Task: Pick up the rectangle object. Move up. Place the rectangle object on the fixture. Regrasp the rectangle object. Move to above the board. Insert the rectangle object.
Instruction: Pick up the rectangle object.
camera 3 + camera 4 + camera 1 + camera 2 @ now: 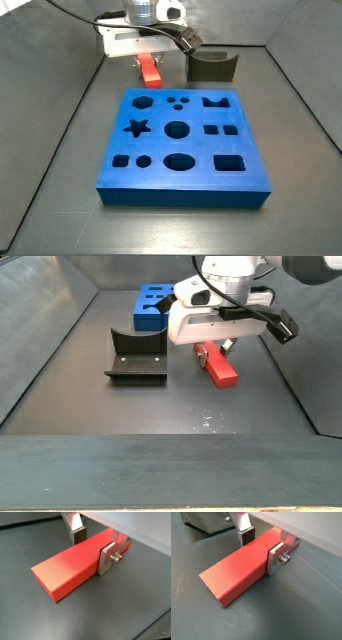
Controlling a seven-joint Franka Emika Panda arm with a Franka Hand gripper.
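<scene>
The hand (92,546) straddles the rectangle object (77,568) on the dark floor (120,607).

The gripper (261,544) straddles the rectangle object (241,569), one silver finger (276,559) pressed flat against the block's near long side, the other finger (246,532) standing at its far side with the dark pad down by the upper edge. The red-orange block lies flat on the dark floor (298,607), its free end pointing toward 7 o'clock, its other end running under the gripper body. At 11 o'clock, a dark grey object (208,521) sits cut off by the edge; what it is cannot be told.
</scene>
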